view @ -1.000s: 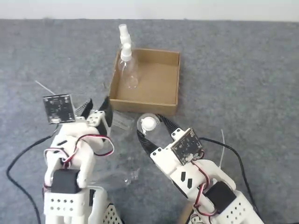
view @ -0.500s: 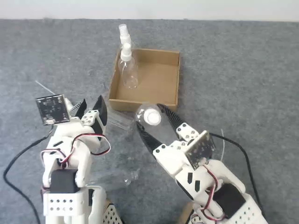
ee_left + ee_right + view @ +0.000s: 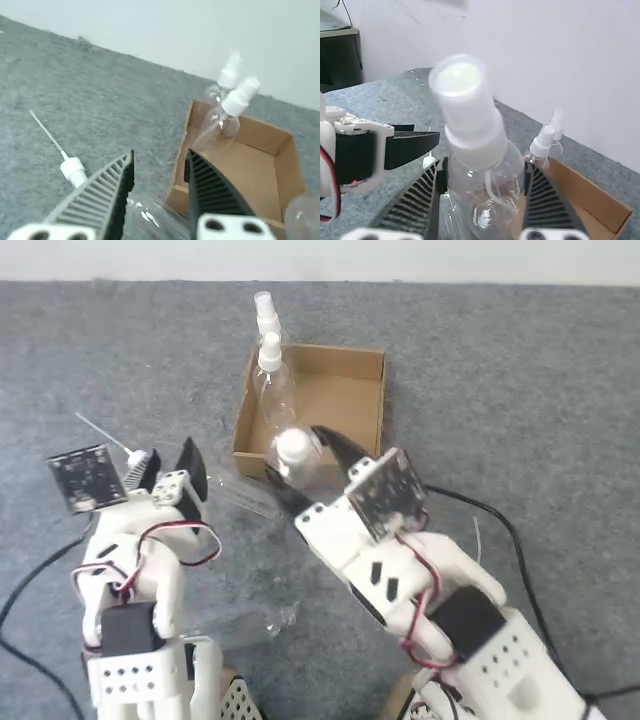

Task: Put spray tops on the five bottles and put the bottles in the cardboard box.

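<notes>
My right gripper is shut on a clear bottle with a white spray top, held upright over the front edge of the cardboard box. In the right wrist view the bottle stands between the jaws. A capped bottle stands in the left part of the box, and another capped bottle stands just behind it. My left gripper is open and holds nothing, left of the box. A loose spray top lies beside it on the carpet, and an uncapped clear bottle lies in front of the box.
The table is covered in grey carpet. Another clear bottle lies between the two arm bases. A thin loose dip tube lies right of the right arm. A white wall runs along the far side.
The right arm has lifted the capped bottle and carried it forward to the box's front edge. The left arm has swung back and to the left, its gripper still open.
</notes>
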Motion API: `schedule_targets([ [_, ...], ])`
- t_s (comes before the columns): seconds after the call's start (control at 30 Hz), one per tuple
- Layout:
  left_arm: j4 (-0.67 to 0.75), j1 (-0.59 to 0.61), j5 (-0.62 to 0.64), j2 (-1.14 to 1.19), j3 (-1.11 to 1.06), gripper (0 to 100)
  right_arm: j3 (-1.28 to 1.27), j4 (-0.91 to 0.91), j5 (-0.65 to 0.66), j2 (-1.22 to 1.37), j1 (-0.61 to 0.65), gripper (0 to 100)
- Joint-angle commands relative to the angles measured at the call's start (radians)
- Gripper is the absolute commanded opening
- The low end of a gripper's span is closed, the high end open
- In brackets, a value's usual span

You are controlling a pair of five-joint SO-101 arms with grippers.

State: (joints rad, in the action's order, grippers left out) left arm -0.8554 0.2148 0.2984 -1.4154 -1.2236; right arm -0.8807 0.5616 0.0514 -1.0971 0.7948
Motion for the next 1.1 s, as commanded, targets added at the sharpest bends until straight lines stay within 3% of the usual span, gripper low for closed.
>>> schedule_targets([
  [0.0,0.061,0.043,0.012,-0.008,0.021,16,0.106,-0.093,0.0,0.101,0.001,9.0],
  [0.6,0.058,0.048,0.012,-0.008,0.021,16,0.123,-0.568,-0.009,0.541,-0.065,9.0],
  [0.9,0.058,0.048,0.012,-0.008,0.021,16,0.137,-0.656,-0.017,0.685,-0.068,9.0],
  [1.07,0.058,0.043,0.012,-0.008,0.021,16,0.193,-0.653,-0.106,0.768,-0.094,9.0],
])
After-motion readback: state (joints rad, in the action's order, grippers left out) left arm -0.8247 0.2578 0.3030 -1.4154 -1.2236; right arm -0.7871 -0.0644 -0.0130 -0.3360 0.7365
